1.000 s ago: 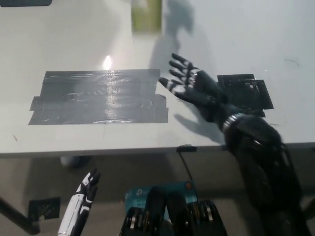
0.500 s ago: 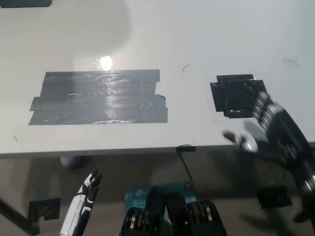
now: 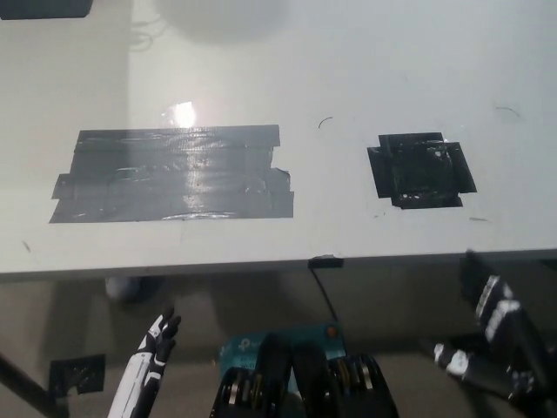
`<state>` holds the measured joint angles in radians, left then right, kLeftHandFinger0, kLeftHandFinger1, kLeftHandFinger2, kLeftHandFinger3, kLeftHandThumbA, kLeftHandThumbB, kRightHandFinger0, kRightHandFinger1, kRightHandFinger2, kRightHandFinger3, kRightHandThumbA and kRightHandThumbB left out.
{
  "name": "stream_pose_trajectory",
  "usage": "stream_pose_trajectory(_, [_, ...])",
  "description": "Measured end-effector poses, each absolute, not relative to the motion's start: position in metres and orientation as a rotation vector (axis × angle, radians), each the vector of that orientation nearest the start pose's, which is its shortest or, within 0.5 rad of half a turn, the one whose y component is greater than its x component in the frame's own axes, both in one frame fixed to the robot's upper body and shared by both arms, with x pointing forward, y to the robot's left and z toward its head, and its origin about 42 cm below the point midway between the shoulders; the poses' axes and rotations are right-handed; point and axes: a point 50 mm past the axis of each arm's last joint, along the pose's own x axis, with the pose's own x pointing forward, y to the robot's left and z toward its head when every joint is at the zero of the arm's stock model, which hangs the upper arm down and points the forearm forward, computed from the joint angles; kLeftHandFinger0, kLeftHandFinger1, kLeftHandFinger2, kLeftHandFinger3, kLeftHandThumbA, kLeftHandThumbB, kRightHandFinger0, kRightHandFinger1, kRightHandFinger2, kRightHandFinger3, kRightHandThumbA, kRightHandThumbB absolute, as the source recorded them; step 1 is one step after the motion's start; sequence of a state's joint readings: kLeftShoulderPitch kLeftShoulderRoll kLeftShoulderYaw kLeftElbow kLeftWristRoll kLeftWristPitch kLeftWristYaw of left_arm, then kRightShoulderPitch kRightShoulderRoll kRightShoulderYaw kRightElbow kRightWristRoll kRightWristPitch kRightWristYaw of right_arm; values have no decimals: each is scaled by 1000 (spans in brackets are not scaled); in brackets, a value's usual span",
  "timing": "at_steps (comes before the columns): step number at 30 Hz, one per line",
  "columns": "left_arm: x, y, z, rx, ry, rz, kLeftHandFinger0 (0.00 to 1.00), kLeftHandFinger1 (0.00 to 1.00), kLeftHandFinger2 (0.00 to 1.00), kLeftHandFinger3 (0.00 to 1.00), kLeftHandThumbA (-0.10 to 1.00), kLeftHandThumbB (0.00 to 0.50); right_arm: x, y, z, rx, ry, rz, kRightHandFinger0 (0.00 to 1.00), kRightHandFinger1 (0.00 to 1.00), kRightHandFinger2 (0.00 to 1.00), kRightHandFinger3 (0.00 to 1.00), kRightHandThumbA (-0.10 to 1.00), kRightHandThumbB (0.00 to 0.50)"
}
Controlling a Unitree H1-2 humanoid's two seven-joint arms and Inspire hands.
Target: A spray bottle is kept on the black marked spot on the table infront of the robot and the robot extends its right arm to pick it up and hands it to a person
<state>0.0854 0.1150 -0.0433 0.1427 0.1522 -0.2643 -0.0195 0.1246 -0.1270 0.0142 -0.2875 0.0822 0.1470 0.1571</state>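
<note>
No spray bottle shows in the head view. The black marked spot on the white table lies bare, right of centre. My black right hand hangs below the table's front edge at the bottom right, somewhat blurred, fingers apart and holding nothing. My white left hand rests low at the lower left, under the table edge, fingers spread and empty.
A large patch of grey tape covers the table's left middle. A dark object sits at the top left corner. A thin cable hangs from the front edge. A black tape square marks the floor.
My right arm has drawn back from above the table, past the black spot, to below the front edge. The yellow-green object seen at the top edge is gone.
</note>
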Motion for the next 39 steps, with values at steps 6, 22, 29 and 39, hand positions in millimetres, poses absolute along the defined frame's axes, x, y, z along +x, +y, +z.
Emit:
stream_pose_trajectory(6, [245,241,51,255,-26,-89,1000,1000,1000,1000,1000,324,240,-237,84,-71,101,144,1000,1000,1000,1000,870,399])
stream_pose_trajectory(22, [244,242,51,270,-27,-97,1000,1000,1000,1000,1000,313,243,-233,69,-160,72,155,1000,1000,1000,1000,805,336])
stream_pose_trajectory(29, [244,242,51,288,-28,-102,1000,1000,1000,1000,1000,305,247,-231,71,-174,56,164,1000,1000,1000,1000,810,318])
stream_pose_trajectory(39, [244,242,53,301,-33,-106,1000,1000,1000,1000,1000,311,246,-230,70,-197,58,172,1000,1000,1000,1000,838,327])
